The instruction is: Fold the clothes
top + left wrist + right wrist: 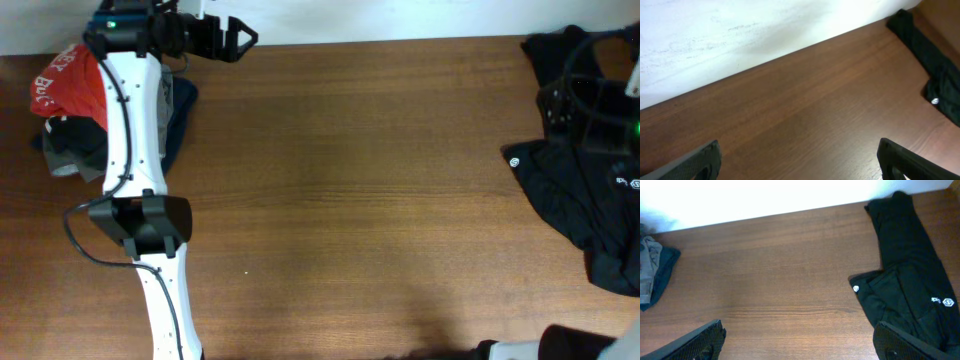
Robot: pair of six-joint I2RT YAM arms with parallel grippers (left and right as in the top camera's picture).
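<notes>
Overhead: red T-shirt point(72, 85) heaped at the table's point(350, 200) far left corner, white lettering unreadable.
Jaws of left gripper point(238, 40) and right gripper point(800, 337) gape empty (black clothes point(905, 295) bear round white logos).

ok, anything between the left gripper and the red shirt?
Nothing loose lies between. The left gripper points away from the red shirt, though, and the arm's own white link covers the shirt's right edge. Its lower edge butts against grey and dark garments.

T-shirt point(70, 82) left, another garment point(570, 200) right
</notes>
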